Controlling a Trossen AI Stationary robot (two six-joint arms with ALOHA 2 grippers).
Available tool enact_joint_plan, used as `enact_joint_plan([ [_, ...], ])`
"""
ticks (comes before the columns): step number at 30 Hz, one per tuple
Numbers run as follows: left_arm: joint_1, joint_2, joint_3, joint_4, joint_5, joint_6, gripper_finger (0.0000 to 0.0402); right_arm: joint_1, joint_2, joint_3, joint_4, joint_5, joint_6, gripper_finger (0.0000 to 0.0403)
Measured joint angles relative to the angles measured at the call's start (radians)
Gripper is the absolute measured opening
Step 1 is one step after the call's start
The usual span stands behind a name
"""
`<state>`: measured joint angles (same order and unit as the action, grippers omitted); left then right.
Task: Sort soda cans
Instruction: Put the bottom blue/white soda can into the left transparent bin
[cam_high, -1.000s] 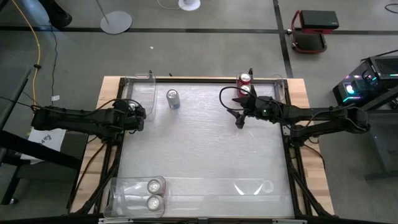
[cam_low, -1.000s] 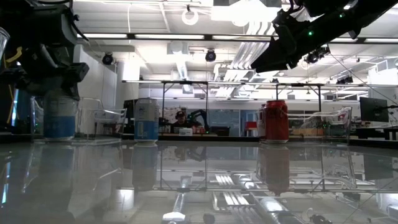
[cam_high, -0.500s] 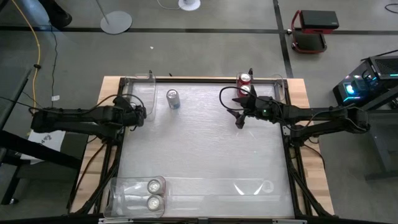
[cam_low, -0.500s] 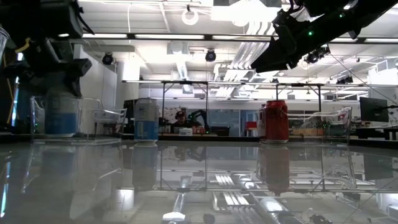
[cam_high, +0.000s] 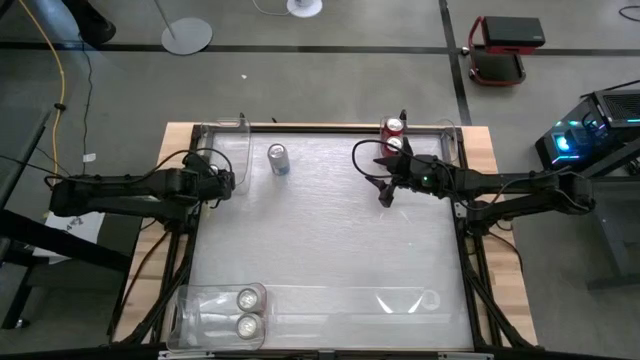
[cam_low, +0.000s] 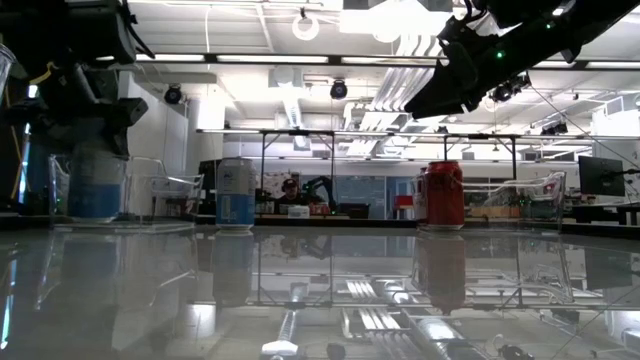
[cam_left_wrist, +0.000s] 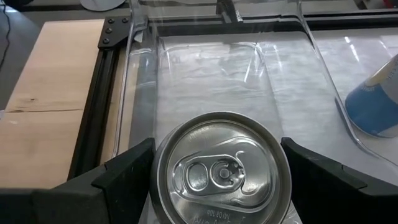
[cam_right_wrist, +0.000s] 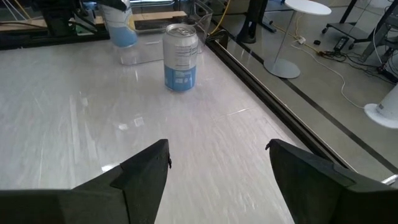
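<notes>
Two dark fingers (cam_left_wrist: 118, 183) of the left gripper (cam_left_wrist: 219, 163) hold the silver round metal soda can (cam_left_wrist: 222, 177) by its sides, inside the clear plastic bin (cam_left_wrist: 314, 59) at the far left corner of the table (cam_high: 330, 250). It looks best to rest the can flat on the bin floor, open wide, then lift straight up so it does not tip. The right gripper (cam_right_wrist: 217, 163) waits open and empty near the far edge.

The high view looks straight down on the whole table (cam_high: 330, 240); the low view skims it, sharing the silver-blue can (cam_high: 278, 158) (each wrist view peers past its own fingers).
</notes>
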<state>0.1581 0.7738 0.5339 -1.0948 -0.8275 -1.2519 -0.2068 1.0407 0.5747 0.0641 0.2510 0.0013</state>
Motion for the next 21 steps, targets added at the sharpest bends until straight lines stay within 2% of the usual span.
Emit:
enact_joint_plan([
  [9, 0.000, 0.000, 0.000, 0.013, 0.024, 0.007, 0.0315, 0.000, 0.000, 0.000, 0.000, 0.000, 0.000, 0.0271],
  [18, 0.000, 0.000, 0.004, 0.024, 0.020, 0.026, 0.0343, 0.000, 0.000, 0.000, -0.001, 0.000, -0.001, 0.0271],
  [21, 0.000, 0.000, 0.038, -0.004, 0.030, 0.039, 0.0346, 0.000, 0.000, 0.000, -0.001, 0.000, 0.000, 0.0271],
])
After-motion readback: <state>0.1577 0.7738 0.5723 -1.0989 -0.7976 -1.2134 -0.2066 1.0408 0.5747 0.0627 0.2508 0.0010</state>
